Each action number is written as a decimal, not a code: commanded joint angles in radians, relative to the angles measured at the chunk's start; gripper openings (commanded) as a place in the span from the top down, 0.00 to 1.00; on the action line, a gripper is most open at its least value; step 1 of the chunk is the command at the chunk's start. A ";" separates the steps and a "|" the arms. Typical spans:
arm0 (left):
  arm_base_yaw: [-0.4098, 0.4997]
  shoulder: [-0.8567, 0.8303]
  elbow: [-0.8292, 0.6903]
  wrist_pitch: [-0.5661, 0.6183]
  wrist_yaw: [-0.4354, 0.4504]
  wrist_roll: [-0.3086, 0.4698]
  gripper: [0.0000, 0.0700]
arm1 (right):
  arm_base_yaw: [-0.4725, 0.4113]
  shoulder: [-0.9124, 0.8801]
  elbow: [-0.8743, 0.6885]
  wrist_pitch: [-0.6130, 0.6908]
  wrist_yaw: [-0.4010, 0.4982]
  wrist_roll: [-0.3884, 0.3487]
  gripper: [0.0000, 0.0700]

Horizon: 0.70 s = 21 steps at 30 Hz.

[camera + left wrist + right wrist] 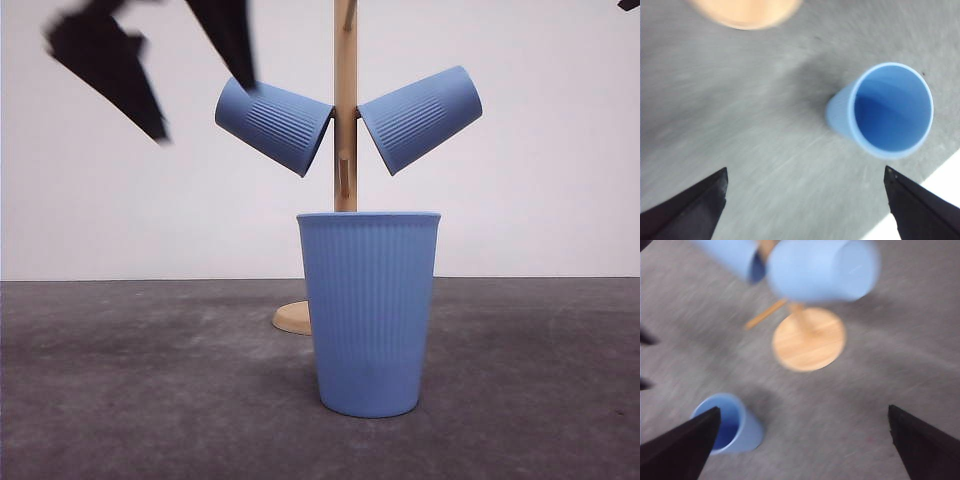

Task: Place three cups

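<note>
One light-blue ribbed cup [370,310] stands upright on the grey table in front of a wooden rack. Two more cups hang tilted on the rack's pegs, one on the left [273,124] and one on the right [421,117]. My left gripper [205,110] is open, high at the upper left, with one fingertip close to the left hanging cup's base and nothing between its fingers. From above, the left gripper [805,170] looks down on the upright cup [890,110]. My right gripper [804,409] is open and empty above the table, with the upright cup [730,425] beside one finger.
The wooden rack has an upright pole [345,100] and a round base [293,318] just behind the standing cup. That base [809,339] lies under the two hanging cups [820,270]. A white wall closes off the back of the table.
</note>
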<state>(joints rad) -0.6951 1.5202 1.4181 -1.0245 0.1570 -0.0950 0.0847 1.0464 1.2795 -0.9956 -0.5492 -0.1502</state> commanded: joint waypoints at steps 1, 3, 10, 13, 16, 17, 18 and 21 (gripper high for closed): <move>-0.026 0.044 0.011 0.024 0.000 -0.007 0.17 | 0.036 -0.022 -0.018 -0.006 0.001 0.008 0.02; -0.043 0.086 0.011 0.040 -0.003 -0.009 0.17 | 0.082 -0.057 -0.055 -0.015 0.001 0.017 0.02; -0.076 0.225 0.011 0.082 -0.003 -0.022 0.17 | 0.173 -0.152 -0.163 -0.027 0.008 0.055 0.02; -0.079 0.271 0.011 0.103 -0.003 -0.019 0.34 | 0.182 -0.165 -0.169 -0.027 0.008 0.061 0.02; -0.079 0.299 0.011 0.134 -0.003 -0.007 0.76 | 0.182 -0.169 -0.169 -0.024 0.026 0.060 0.02; -0.079 0.306 0.011 0.143 -0.003 0.008 0.90 | 0.182 -0.170 -0.169 -0.024 0.030 0.060 0.02; -0.079 0.311 0.011 0.152 -0.003 0.023 1.00 | 0.182 -0.170 -0.169 -0.024 0.032 0.060 0.02; -0.078 0.315 0.011 0.157 -0.001 0.058 1.00 | 0.182 -0.170 -0.169 -0.023 0.034 0.059 0.02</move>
<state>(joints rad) -0.7640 1.8128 1.4178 -0.8732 0.1561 -0.0757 0.2619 0.8719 1.0981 -1.0283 -0.5181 -0.0994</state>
